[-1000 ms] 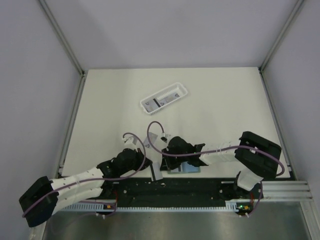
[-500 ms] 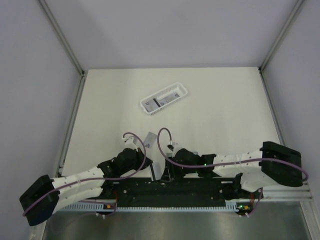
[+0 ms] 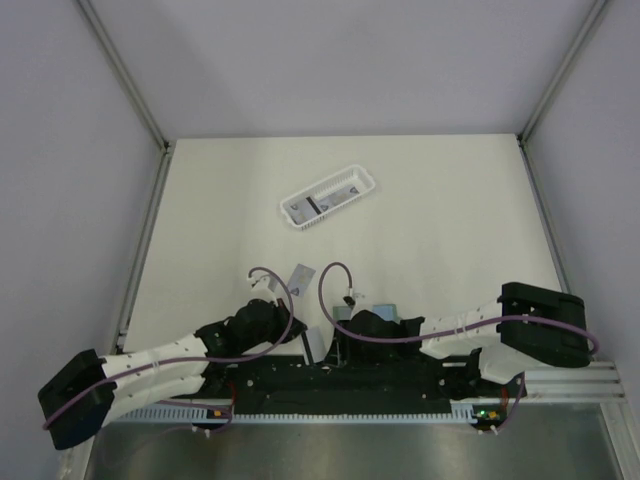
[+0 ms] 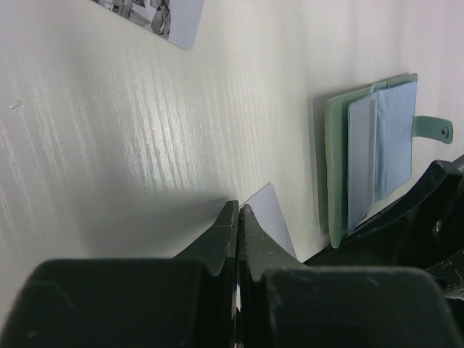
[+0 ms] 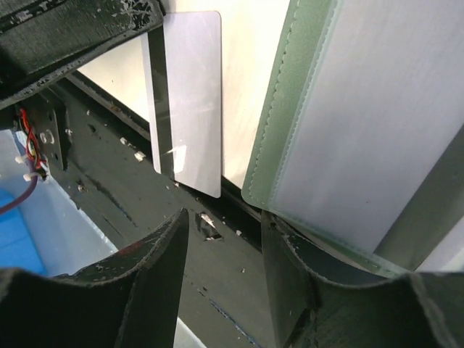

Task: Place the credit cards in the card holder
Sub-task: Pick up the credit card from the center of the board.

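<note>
My left gripper (image 4: 238,210) is shut over a light-grey credit card (image 4: 272,221) that lies flat at the table's near edge (image 3: 314,346). The same card shows in the right wrist view (image 5: 192,101) with its black stripe. The sage-green card holder (image 4: 335,159) lies open just right of it, pale bluish inside up (image 5: 377,123), partly under my right arm (image 3: 384,311). My right gripper (image 5: 225,239) is open and empty, its right finger (image 5: 290,275) beside the holder's near corner. A second card (image 3: 300,275) lies flat on the table beyond.
A white slotted basket (image 3: 327,198) with more cards stands at the back middle. The black base rail (image 3: 400,375) runs along the near edge, right under both grippers. Metal frame posts stand at the back corners.
My right arm has swung down toward the near edge, its gripper now low beside the holder, and the holder's blue inside shows again. My left gripper is still shut over the card, barely moved.
</note>
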Available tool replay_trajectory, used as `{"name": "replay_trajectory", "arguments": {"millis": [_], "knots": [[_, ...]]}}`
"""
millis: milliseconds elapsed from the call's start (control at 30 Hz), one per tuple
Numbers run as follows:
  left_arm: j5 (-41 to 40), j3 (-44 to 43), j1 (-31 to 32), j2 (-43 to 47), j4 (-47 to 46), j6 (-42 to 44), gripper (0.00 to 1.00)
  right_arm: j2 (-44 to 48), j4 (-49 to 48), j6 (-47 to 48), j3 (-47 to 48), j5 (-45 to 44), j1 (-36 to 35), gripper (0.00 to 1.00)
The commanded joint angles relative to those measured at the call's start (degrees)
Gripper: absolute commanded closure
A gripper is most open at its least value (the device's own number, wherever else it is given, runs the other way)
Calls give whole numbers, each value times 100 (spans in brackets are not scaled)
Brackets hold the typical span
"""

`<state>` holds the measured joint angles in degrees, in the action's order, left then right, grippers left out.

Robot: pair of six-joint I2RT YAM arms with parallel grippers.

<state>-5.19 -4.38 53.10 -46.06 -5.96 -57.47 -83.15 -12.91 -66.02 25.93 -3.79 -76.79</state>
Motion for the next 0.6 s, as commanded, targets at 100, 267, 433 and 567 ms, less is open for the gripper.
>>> {"name": "replay_trajectory", "arguments": {"millis": [100,267,433,567], "knots": [[-114,403,95,308,516,-159,100,-271,-555,-113,52,-210,-72,55],[-131,394,104,326,552,-159,100,-447,-836,-262,8,-289,-73,55],[-122,403,113,273,517,-177,100,-684,-1222,-481,-97,-473,-64,56],[-122,403,113,291,525,-185,100,-895,-1495,-719,-211,-596,-64,58]]}}
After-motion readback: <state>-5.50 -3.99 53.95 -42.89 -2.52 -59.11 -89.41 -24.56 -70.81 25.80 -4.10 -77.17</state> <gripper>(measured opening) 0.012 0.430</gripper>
